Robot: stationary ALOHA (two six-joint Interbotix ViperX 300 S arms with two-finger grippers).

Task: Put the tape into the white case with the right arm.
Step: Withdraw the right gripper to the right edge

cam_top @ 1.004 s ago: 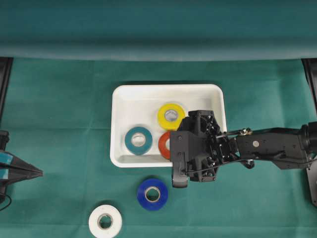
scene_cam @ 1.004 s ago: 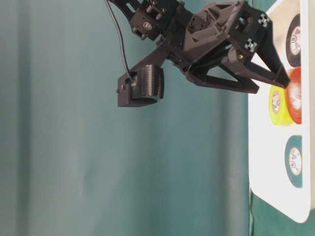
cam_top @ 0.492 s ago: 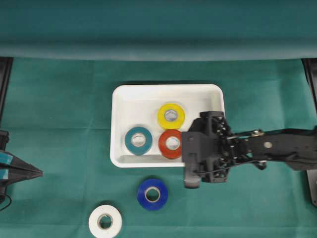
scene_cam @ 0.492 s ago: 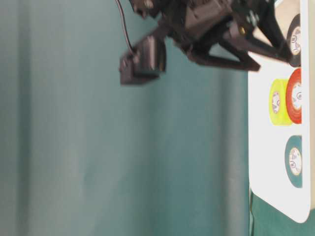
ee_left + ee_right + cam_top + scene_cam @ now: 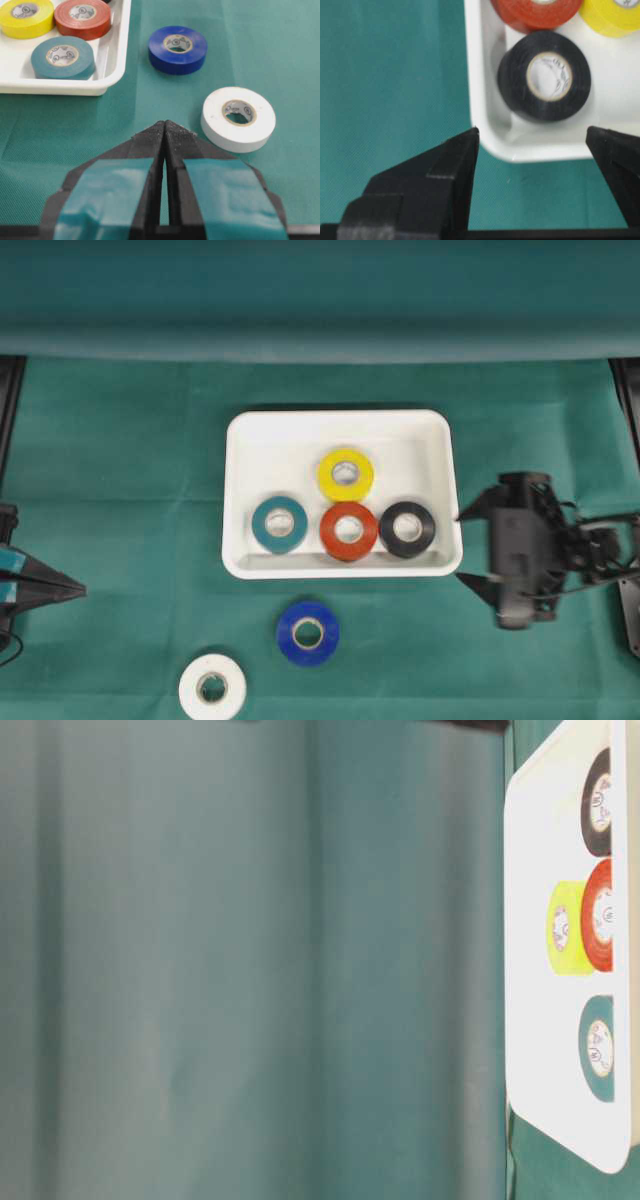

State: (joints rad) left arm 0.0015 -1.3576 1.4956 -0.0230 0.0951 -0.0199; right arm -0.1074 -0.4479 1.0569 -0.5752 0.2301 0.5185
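Seen from overhead, my right gripper point(image 5: 467, 546) sits just off the right edge of the white case point(image 5: 246, 448), fingers spread wide and holding nothing. Four rolls lie in the case: the yellow roll point(image 5: 346, 474) toward the middle, and the teal roll point(image 5: 280, 524), red roll point(image 5: 348, 531) and black roll point(image 5: 407, 529) in a row along the near edge, the black one nearest my fingertips. Two rolls are left on the green cloth point(image 5: 120, 440): the blue roll point(image 5: 308, 631) just below the case's near edge and the white roll point(image 5: 212, 686) toward the cloth's near left. As I judge it, the black roll has just been set in the case and the step in hand is to draw back to the right, so I should keep my fingers wide and travel clear of the case rim.

The table-level view shows the case point(image 5: 545, 1050) with its four rolls and nothing of my fingers, beyond perhaps a dark sliver at the top edge.

From the left wrist, the left gripper point(image 5: 164, 131) has its fingers pressed together, empty, held above the table near the cloth's left edge. The white roll point(image 5: 238, 118) lies just beyond its tip and the blue roll point(image 5: 177, 49) farther on, beside the case's corner.

From the right wrist, my two fingers point(image 5: 451, 165) frame the case's corner point(image 5: 485, 127), well apart. The black roll point(image 5: 544, 76) lies inside that corner, between them in line but beyond the tips, released.
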